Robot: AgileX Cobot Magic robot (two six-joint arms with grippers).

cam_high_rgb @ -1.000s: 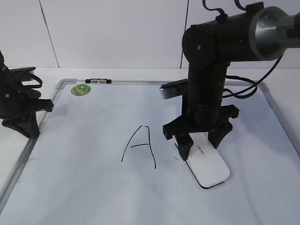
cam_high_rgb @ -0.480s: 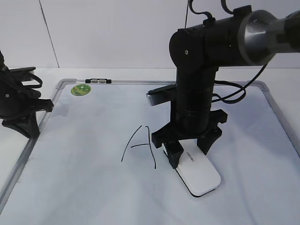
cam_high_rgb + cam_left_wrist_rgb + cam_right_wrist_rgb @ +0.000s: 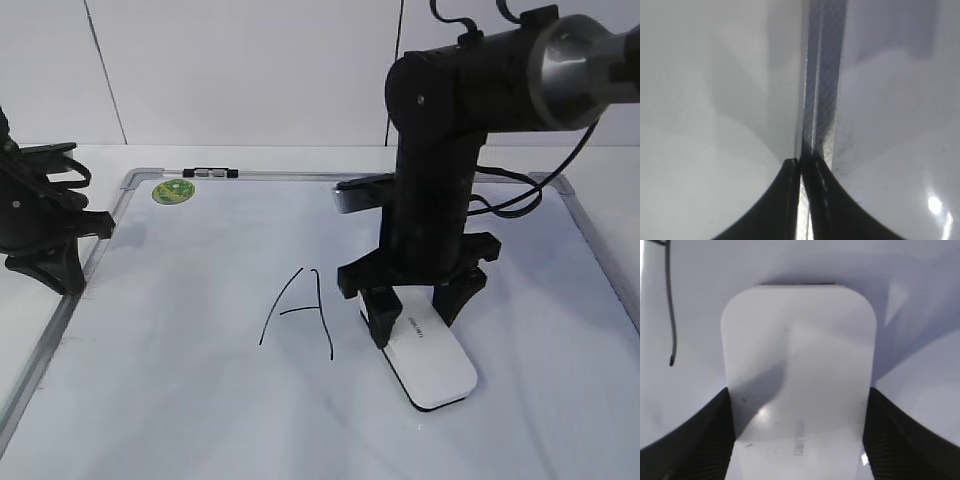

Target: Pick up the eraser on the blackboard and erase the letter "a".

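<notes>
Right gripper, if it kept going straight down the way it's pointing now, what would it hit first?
The right gripper points down with the eraser clamped between its fingers, so the first thing below is the blackboard. The eraser already appears to sit on the board, though contact is hard to confirm.

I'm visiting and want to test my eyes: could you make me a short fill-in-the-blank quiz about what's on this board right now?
1. The right gripper is clamped on the white ____.
2. The eraser lies to the ____ of the black capital A in the exterior view.
3. The round sticker in the blackboard's corner is ____.
4. The left gripper's jaws are ____.

Missing words: eraser; right; green; shut
</notes>
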